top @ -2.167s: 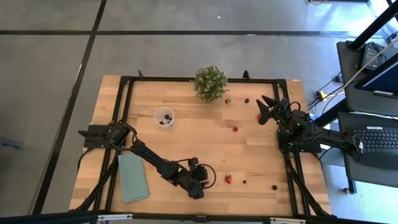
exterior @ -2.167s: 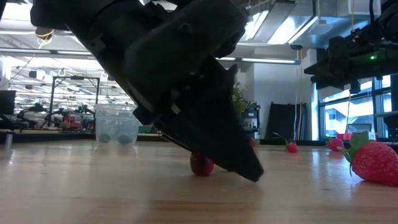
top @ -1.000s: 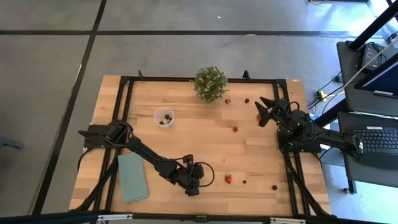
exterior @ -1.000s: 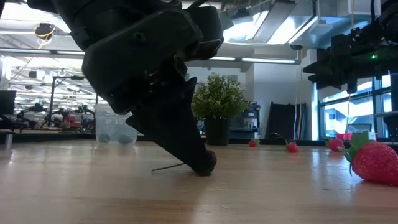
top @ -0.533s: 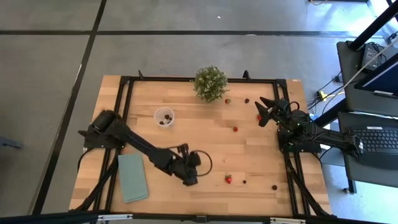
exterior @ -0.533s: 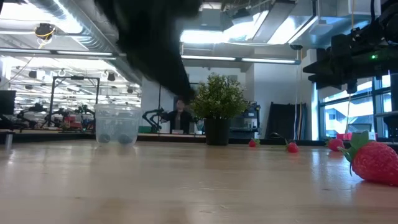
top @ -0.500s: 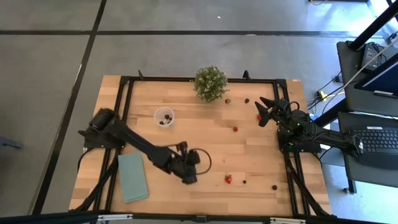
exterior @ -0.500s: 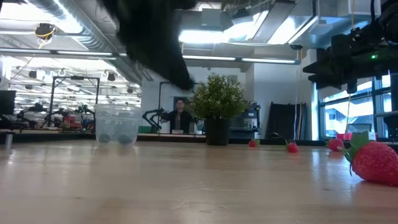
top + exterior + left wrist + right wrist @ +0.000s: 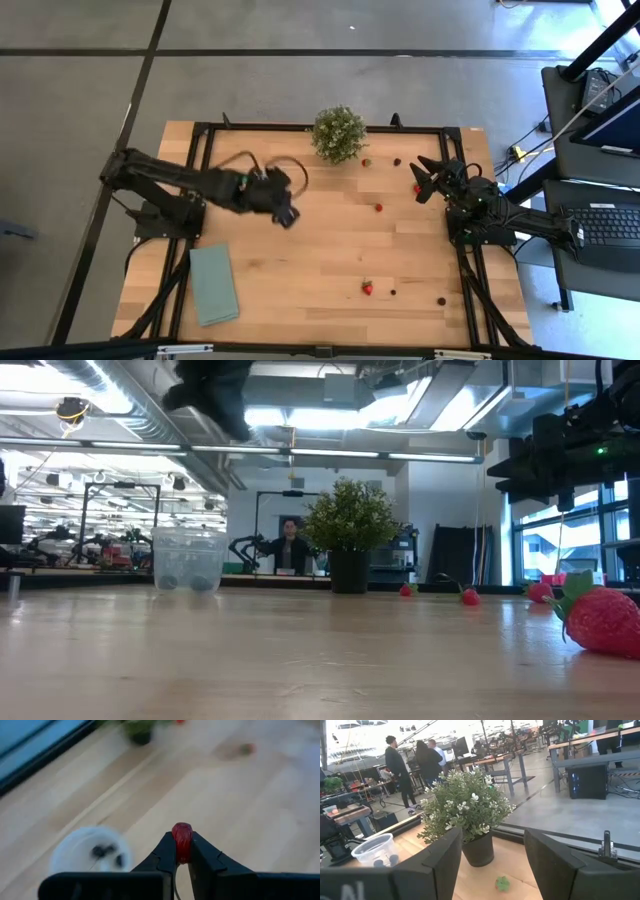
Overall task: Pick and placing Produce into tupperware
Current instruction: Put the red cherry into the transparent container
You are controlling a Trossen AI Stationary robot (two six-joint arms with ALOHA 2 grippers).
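Note:
My left gripper (image 9: 286, 216) hangs high over the table's left half, shut on a small red piece of produce (image 9: 182, 838). The tupperware (image 9: 90, 854), a clear round cup with dark berries inside, stands on the wood just below and beyond it; the arm hides it in the high view, while the low view shows the tupperware (image 9: 188, 560) standing upright. More produce lies loose: red pieces (image 9: 367, 287) (image 9: 378, 207) and dark berries (image 9: 441, 300). My right gripper (image 9: 425, 178) waits open at the far right, pointing level at the plant. My left gripper pinches the red piece's two sides (image 9: 181, 846) between its two fingertips (image 9: 167, 851); its top sticks out past them. The fingers slant downward. The piece is lifted clear of the table.
A potted green plant (image 9: 338, 133) stands at the far edge's middle. A teal cloth (image 9: 213, 285) lies flat near the left front. A big strawberry (image 9: 600, 620) sits close to the low camera. People stand in the room beyond the table (image 9: 400, 767).
My left gripper has risen from the near middle of the table with the red piece and swung toward the far left, ending beside the tupperware. Its wrist has rolled on the way. The piece has left the wood and hangs in the shut fingers.

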